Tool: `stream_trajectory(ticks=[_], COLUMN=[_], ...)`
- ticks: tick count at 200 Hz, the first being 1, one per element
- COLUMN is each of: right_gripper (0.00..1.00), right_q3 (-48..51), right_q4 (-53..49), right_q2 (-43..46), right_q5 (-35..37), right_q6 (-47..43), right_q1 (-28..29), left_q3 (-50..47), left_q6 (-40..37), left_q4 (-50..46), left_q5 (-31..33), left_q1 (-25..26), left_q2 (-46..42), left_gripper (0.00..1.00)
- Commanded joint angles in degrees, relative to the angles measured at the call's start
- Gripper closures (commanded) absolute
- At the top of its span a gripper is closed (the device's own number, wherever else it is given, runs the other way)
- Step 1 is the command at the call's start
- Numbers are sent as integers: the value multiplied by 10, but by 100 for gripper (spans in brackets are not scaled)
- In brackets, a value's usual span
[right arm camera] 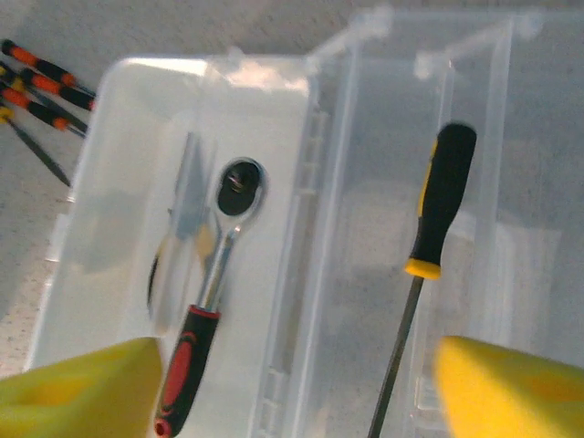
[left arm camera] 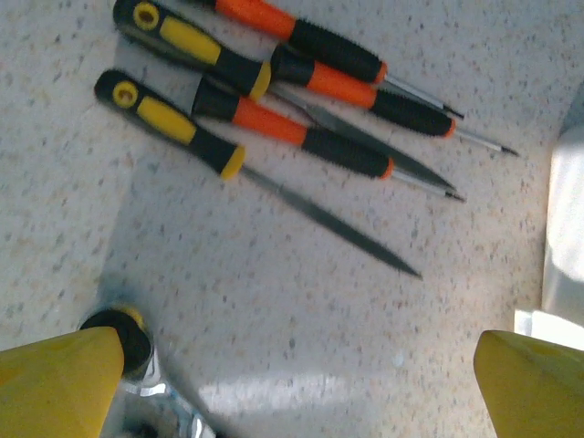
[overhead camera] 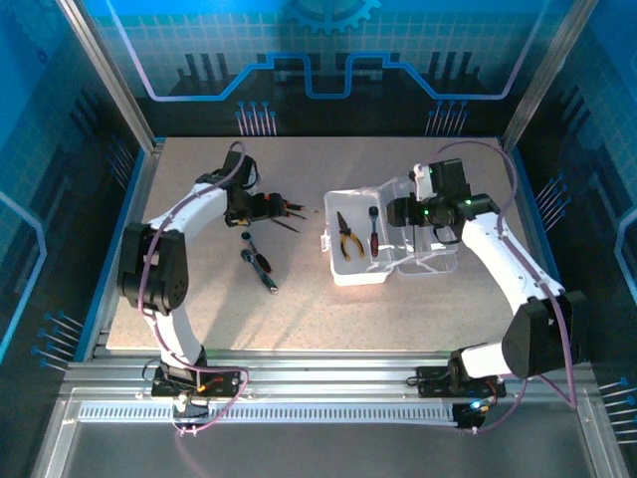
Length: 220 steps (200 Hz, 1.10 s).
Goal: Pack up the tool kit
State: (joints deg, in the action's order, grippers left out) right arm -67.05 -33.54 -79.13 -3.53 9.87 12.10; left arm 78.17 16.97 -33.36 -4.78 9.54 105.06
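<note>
The clear rectangular plastic case [overhead camera: 358,275] lay open mid-tabletop [overhead camera: 299,319], directly under the right end effector [right arm camera: 292,392]. Its fingers were wide apart either side of a black-and-yellow-handled tool [right arm camera: 440,205] in the case's right half. The left end effector [left arm camera: 292,383], likewise spread, hung above orange-and-black screwdrivers [left arm camera: 310,137]. Bare tabletop lay toward the bases.

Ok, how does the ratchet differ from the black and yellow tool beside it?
The ratchet has a red-and-black handle and round chrome head; the black and yellow tool has a thin straight shaft. The ratchet lies in the left half of the case, the tool in the right. Both lie roughly parallel.
</note>
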Motion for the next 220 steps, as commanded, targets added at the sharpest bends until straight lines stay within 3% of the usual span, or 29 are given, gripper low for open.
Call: stream_trajectory(ticks=[1, 51, 131, 220], right_gripper=[0, 0, 0, 0], right_q3=[-25, -20, -23, -23], right_q4=[-16, -9, -4, 1], right_q2=[24, 10, -3, -12], right_q5=[-15, -22, -27, -39], right_q6=[-24, -33, -42, -42], right_q1=[16, 35, 39, 41], left_q3=[45, 132, 184, 211], left_q6=[3, 8, 13, 1], left_q4=[-6, -12, -34, -64], left_q5=[-18, -26, 8, 50], left_q1=[0, 28, 50, 50], left_q2=[42, 127, 200, 234], left_gripper=[0, 4, 31, 36])
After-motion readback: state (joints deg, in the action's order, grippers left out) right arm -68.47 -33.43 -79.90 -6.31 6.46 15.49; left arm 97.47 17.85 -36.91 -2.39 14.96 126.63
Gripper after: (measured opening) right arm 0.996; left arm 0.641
